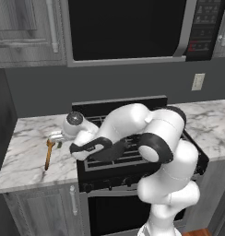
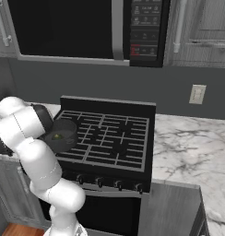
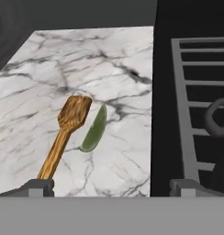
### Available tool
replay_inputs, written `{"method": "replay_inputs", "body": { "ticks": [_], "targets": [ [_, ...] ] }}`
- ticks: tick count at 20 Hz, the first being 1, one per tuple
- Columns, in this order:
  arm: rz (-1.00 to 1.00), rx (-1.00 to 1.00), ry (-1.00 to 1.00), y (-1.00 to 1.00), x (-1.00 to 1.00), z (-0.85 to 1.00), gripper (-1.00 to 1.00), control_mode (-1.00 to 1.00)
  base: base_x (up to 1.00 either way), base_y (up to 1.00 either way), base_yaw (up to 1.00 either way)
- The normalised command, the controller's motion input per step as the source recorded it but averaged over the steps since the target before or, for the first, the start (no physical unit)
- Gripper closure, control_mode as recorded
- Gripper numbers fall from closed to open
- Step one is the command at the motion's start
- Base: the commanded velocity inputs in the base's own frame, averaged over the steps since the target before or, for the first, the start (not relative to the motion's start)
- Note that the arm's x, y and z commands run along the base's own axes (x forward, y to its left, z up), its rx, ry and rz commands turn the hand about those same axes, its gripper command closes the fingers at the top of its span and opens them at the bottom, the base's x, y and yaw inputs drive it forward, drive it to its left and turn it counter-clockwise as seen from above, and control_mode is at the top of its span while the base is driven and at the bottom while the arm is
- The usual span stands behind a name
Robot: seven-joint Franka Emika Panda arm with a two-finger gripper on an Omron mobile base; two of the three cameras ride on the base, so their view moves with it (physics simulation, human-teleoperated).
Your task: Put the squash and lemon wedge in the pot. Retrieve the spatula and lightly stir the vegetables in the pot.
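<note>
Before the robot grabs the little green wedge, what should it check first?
1. Gripper open: ok.
2. Lemon wedge on the marble counter, in sight: ok.
3. Wedge apart from the spatula: cannot tell, they lie very close.
4. Gripper centred over the wedge: not ok, it sits off to one side.
5. Pot on the stove: ok.
6. Squash in the pot: ok, something green sits inside.
</note>
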Motion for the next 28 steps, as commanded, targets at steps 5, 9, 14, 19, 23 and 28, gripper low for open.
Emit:
{"method": "replay_inputs", "body": {
  "ticks": [5,9,14,19,23,28],
  "targets": [
    [-0.06,0.00,0.10,0.20,0.28,-0.02,-1.00,-1.00,0.00,0.00,0.00],
    [-0.04,0.00,0.10,0.17,0.22,-0.06,-1.00,-1.00,0.00,0.00,0.00],
    [-0.02,0.00,0.05,0.11,0.24,-0.05,-1.00,-1.00,0.00,0.00,0.00],
    [0.00,0.00,0.04,0.00,0.28,0.00,-1.00,-1.00,0.00,0.00,0.00],
    [0.00,0.00,0.08,0.00,0.17,-0.11,-1.00,-1.00,0.00,0.00,0.00],
    [0.00,0.00,0.11,0.00,0.17,-0.12,-1.00,-1.00,0.00,0.00,0.00]
  ]
}}
